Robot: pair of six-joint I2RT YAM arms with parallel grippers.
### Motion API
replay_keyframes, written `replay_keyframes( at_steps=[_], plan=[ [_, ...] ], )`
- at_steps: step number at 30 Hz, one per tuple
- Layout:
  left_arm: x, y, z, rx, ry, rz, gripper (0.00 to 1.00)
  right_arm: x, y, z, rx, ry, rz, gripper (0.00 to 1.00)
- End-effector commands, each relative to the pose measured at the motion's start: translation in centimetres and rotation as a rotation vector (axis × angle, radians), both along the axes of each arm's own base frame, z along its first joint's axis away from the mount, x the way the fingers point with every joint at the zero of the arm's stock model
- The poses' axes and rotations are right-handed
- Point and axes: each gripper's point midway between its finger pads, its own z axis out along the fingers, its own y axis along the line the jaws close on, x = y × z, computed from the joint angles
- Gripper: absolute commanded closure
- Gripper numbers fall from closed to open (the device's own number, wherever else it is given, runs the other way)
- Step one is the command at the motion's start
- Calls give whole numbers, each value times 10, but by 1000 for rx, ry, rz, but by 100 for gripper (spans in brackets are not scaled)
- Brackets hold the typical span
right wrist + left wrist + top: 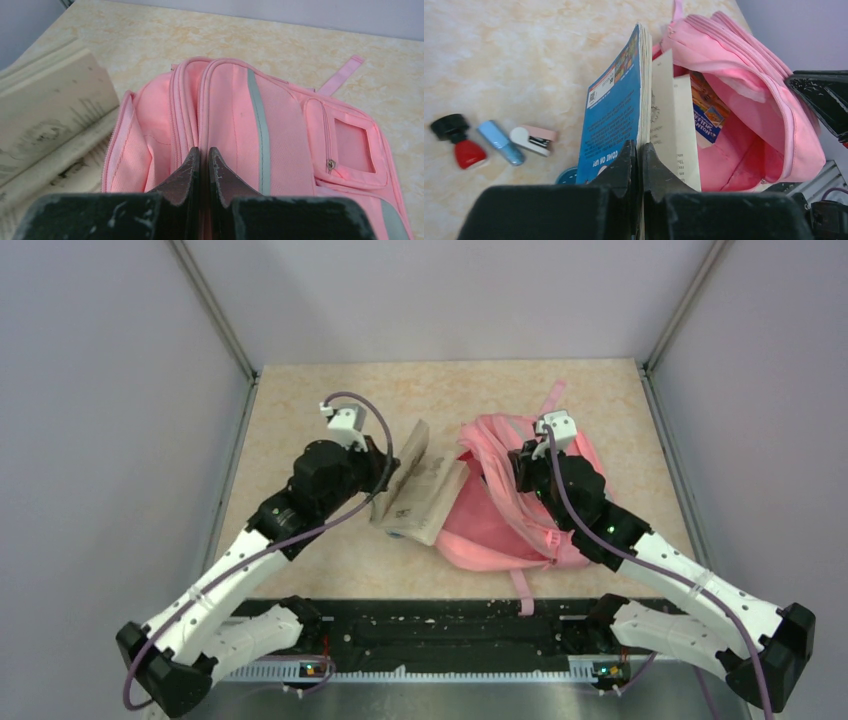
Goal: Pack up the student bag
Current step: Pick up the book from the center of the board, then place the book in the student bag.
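Student bag (500, 530), a big soft pink fabric backpack, lies right of centre on the beige marbled table (300, 410), and from above the right arm covers much of it. Inside its gaping mouth a second colourful-covered book (706, 112) shows only a corner, title too blurred to read. A teal round object (568, 175) peeks out, half hidden behind the blue-covered paperback book (611, 115). Pink all over, grey-green stripe down the front pocket, zips, a small framed window pocket. Right gripper (201, 152) is pinched tight on the bag's opening rim. Left gripper (639, 147) clamps the paperback on edge, pages splaying, just beside the mouth. Upside down on its cover: "COME ON UP!", plus a QR label. Nearby lie a black-capped red bottle (461, 145), a light blue tube (501, 142) and a white-and-pink clip-like item (531, 139).
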Motion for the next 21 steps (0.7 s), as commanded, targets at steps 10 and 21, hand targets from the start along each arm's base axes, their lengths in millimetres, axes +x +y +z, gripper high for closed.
replay_keyframes(
  at_steps=[10,21],
  plan=[
    [18,-108,-81,-19,59,7,100,4,-2,36,56,-66,-26,100],
    [7,-137,-114,139,138,-105,34,6,-3,31,42,-56,-38,100]
  ],
)
